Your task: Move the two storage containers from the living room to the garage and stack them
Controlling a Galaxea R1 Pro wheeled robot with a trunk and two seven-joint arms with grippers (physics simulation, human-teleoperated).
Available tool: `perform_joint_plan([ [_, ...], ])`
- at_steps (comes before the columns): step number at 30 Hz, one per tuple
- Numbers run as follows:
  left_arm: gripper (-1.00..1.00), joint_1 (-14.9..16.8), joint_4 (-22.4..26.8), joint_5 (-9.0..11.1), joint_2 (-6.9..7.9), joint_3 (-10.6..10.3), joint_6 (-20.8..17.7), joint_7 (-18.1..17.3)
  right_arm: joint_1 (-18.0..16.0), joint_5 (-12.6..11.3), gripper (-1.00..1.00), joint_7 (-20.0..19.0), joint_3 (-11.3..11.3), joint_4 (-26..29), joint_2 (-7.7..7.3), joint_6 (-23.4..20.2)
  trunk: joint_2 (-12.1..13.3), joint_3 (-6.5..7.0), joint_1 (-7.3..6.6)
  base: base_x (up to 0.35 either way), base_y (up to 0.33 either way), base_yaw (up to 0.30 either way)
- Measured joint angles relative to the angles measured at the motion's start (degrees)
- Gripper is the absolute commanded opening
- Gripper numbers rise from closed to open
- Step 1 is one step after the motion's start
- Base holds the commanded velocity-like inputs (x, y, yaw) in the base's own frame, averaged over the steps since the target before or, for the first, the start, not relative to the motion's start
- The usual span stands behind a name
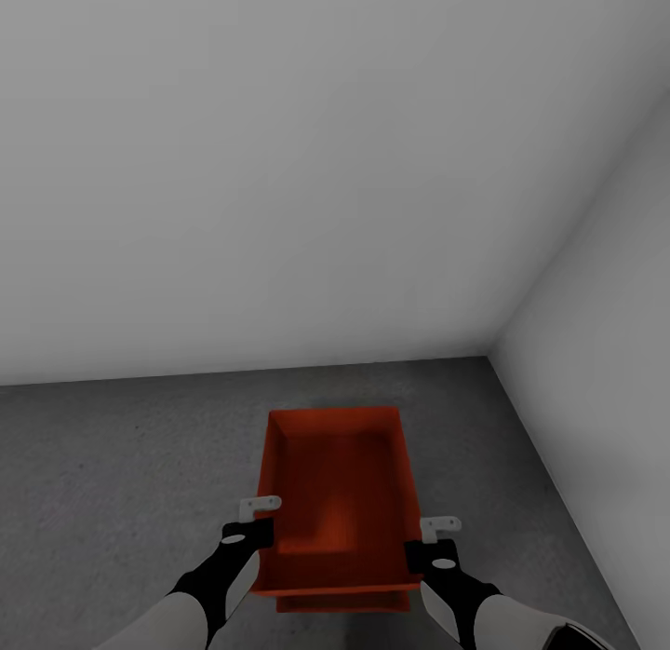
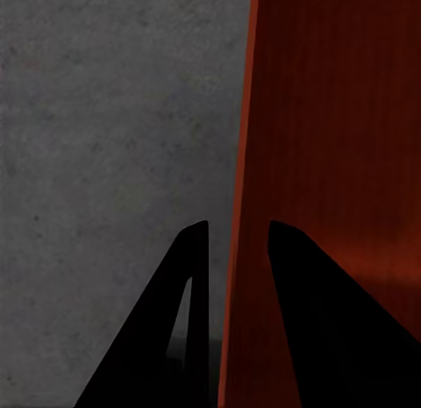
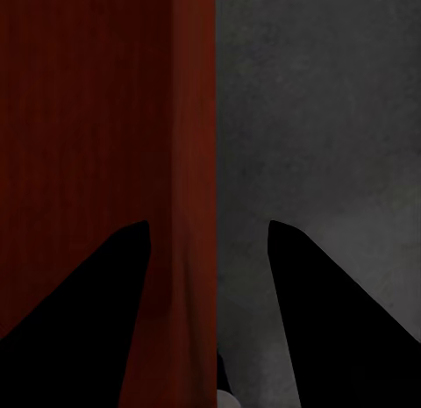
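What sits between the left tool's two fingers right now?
The upper container's thin orange-red side wall runs up between the left tool's fingers in the left wrist view; grey concrete floor lies outside it.

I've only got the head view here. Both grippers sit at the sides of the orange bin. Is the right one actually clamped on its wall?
Observer: No. In the right wrist view the right gripper straddles the wall of the container, with a gap showing between the wall and each finger.
Operator: And the left one?
Observer: The left gripper straddles the opposite wall too, one finger inside and one over the floor. Its fingers do not pinch the wall either; floor still shows between the outer one and the wall.
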State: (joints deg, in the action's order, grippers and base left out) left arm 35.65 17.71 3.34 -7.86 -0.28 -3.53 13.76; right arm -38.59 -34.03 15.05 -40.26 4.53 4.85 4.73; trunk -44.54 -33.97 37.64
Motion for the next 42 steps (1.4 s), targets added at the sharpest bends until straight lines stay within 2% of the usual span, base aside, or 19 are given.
perform_joint_plan([
  [8,-1.0,0.0,0.0,0.0,0.0,-0.1,0.0,0.0,0.0,0.0,-1.0,0.0,0.0,0.0,0.0,0.0,-0.4,-0.18,0.22,0.0,0.0,0.0],
  [15,-1.0,0.0,-0.1,-0.1,-0.01,0.0,-0.1,0.0,0.0,-0.1,-1.0,-0.1,0.0,-0.2,0.0,0.1,-3.2,-1.43,1.75,0.0,0.0,0.0],
  [21,-1.0,0.0,0.0,-0.2,-0.01,0.1,0.0,-0.1,0.0,-0.1,-1.0,-0.2,0.0,-0.1,-0.07,0.1,-3.2,-1.44,1.76,0.0,0.0,0.0],
  [35,-1.0,0.0,0.0,-0.2,-0.01,0.1,0.0,-0.1,0.0,-0.2,-1.0,-0.2,-0.1,-0.1,-0.08,0.1,-8.8,-3.95,4.83,0.0,0.0,0.0],
  [42,-1.0,0.0,0.0,-0.2,-0.01,0.1,0.0,-0.1,0.0,-0.2,-1.0,-0.2,0.0,-0.1,-0.07,0.1,-8.8,-3.96,4.83,0.0,0.0,0.0],
])
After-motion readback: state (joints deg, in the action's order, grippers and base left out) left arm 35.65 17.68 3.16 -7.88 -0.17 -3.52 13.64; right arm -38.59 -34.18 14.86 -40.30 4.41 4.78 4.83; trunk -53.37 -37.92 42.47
